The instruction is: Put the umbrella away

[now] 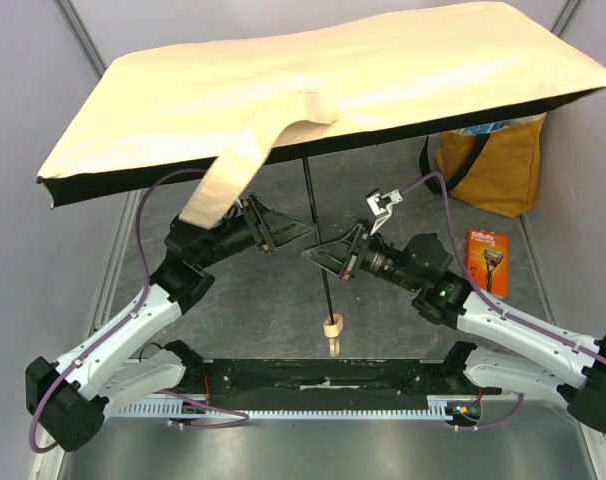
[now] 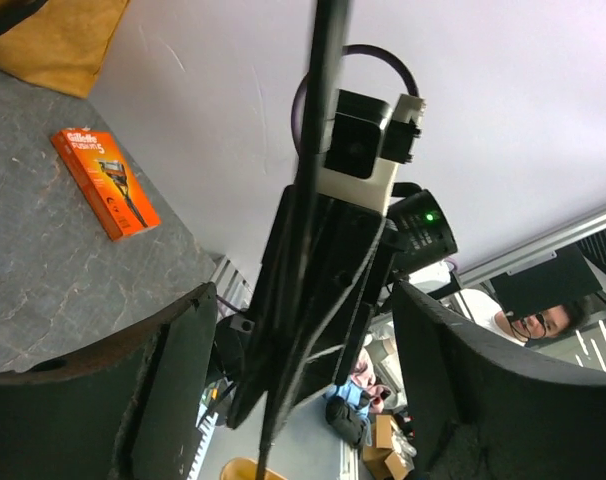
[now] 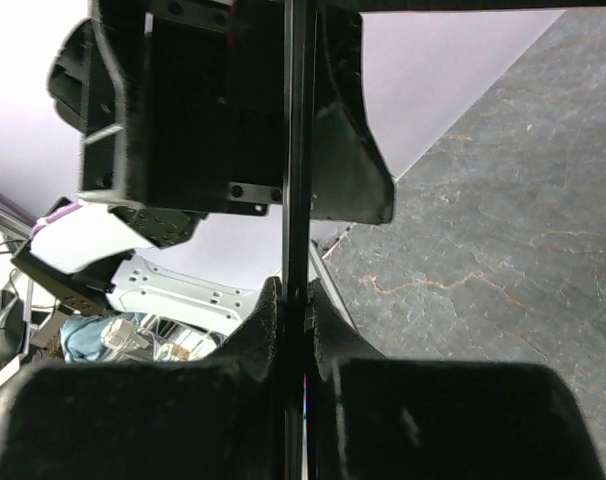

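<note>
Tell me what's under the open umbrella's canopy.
Its black shaft runs down to the wooden handle; the right gripper clamps it, the left gripper is open near it. A yellow tote bag pokes out. The table behind is visible.

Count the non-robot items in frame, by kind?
Umbrella: 1
Tote bag: 1
Razor pack: 1
Total: 3
</note>
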